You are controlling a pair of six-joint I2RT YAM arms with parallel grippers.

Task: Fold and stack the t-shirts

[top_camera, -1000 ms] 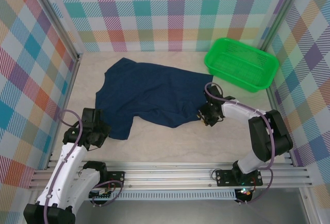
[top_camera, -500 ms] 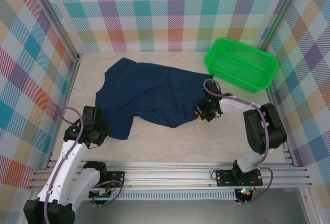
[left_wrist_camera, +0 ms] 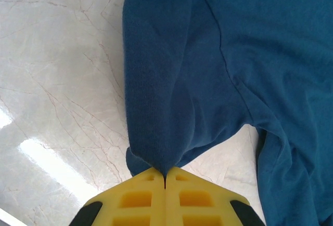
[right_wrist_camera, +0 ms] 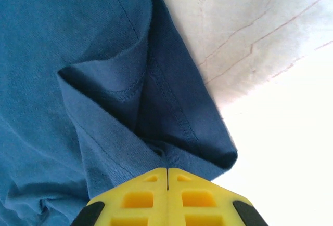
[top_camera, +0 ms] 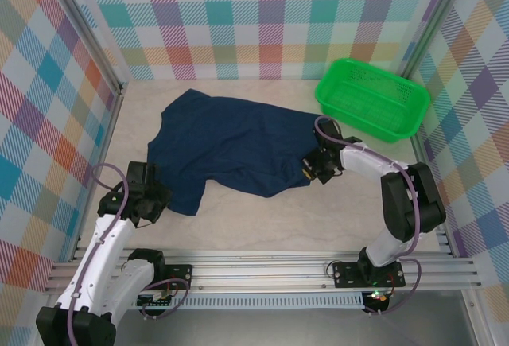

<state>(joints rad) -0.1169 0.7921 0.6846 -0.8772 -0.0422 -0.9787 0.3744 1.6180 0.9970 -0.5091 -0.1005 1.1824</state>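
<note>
A dark navy t-shirt (top_camera: 227, 143) lies spread plain side up across the middle of the marble table. My left gripper (top_camera: 156, 205) sits at the shirt's near left corner, and its yellow fingers (left_wrist_camera: 136, 197) are shut on the ribbed edge of the t-shirt (left_wrist_camera: 171, 106). At the garment's right edge my right gripper (top_camera: 312, 169) is shut on a bunched fold of the t-shirt (right_wrist_camera: 114, 96) close to a stitched hem. In the right wrist view the cloth puckers up into the closed fingers (right_wrist_camera: 140, 197).
A green plastic basket (top_camera: 371, 98) stands at the back right, close behind the right arm. Bare marble table (top_camera: 270, 215) lies in front of the shirt. Checkered walls enclose the left, back and right sides.
The right gripper has closed on the shirt's right edge and shifted slightly away from me. The left gripper has stayed shut on its corner.
</note>
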